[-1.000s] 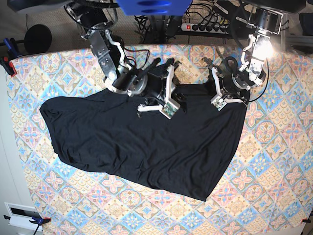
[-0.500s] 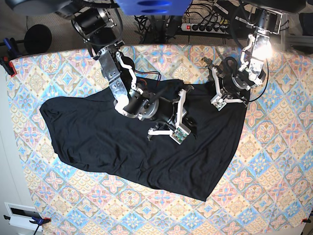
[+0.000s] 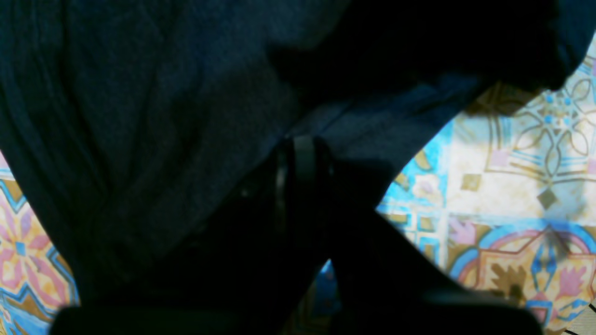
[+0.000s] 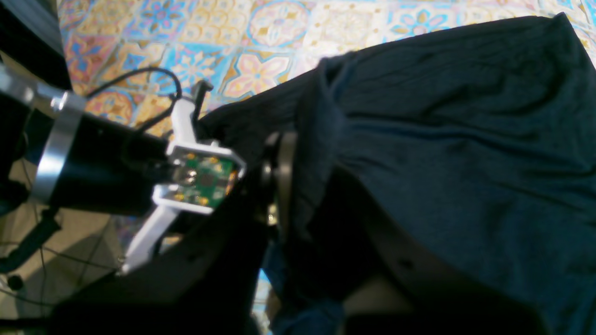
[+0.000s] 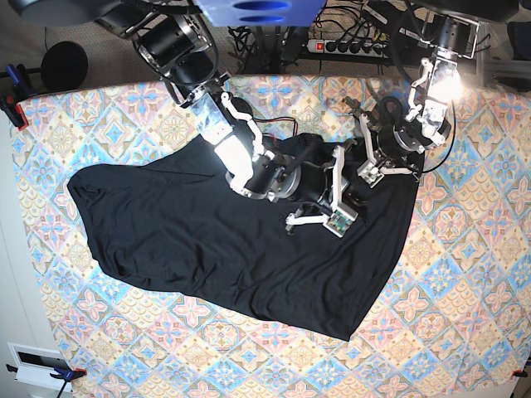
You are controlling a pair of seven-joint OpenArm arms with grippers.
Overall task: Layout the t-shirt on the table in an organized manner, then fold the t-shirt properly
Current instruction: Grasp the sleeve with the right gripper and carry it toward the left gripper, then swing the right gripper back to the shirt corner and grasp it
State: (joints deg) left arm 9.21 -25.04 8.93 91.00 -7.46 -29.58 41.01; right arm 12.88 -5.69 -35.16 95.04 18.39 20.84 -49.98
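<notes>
Laying out: right gripper and left gripper clamped on black t-shirt's far edge; next, spreading flat over table.

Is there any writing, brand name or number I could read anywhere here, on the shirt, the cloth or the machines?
None can be read.
The t-shirt: plain black, no print or label showing.
The table: only a tile pattern, no letters.
The green circuit board: any markings too small and blurred to read.
</notes>
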